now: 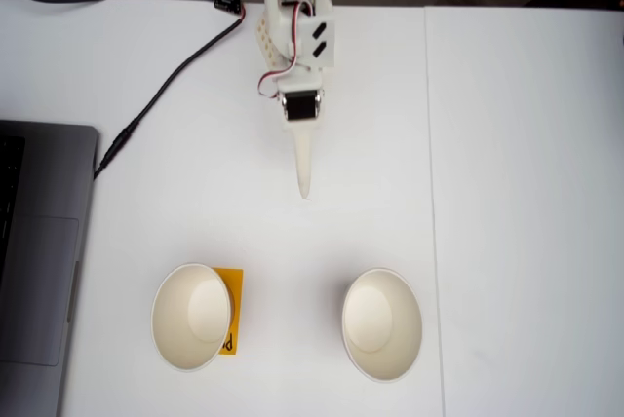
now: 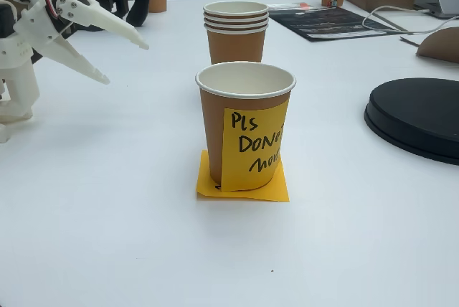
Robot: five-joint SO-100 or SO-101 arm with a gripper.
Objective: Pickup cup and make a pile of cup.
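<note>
Pincer: the gripper (image 1: 304, 183) hangs above bare table in the top-down fixed view; seen from the side in the other fixed view (image 2: 122, 54), its two white fingers are spread into a moderate wedge with nothing between them.

Noted cup: the cup (image 1: 191, 316) carrying the sticky note (image 2: 252, 145) stands upright, mouth up, ahead of the fingertips and off to the left of them in the top-down view, well apart from them. A second, flat sticky note (image 2: 244, 185) lies under its base.

Plain cup: the other cup (image 1: 382, 323) stands upright ahead of the fingertips and off to their right in the top-down view, at about the same remove as the noted cup. From the side it appears as the ringed stack of cups (image 2: 236, 31) behind the noted one; the rims hint at more than one cup there, though I cannot count them surely.

Key relation: the fingertip points down the gap between the two cups, slightly nearer the plain one; neither is lined up with it.

Coming move, as I judge: swing left toward the noted cup and take its wall or rim.

Task state: nothing lifted, no new nesting begun.
</note>
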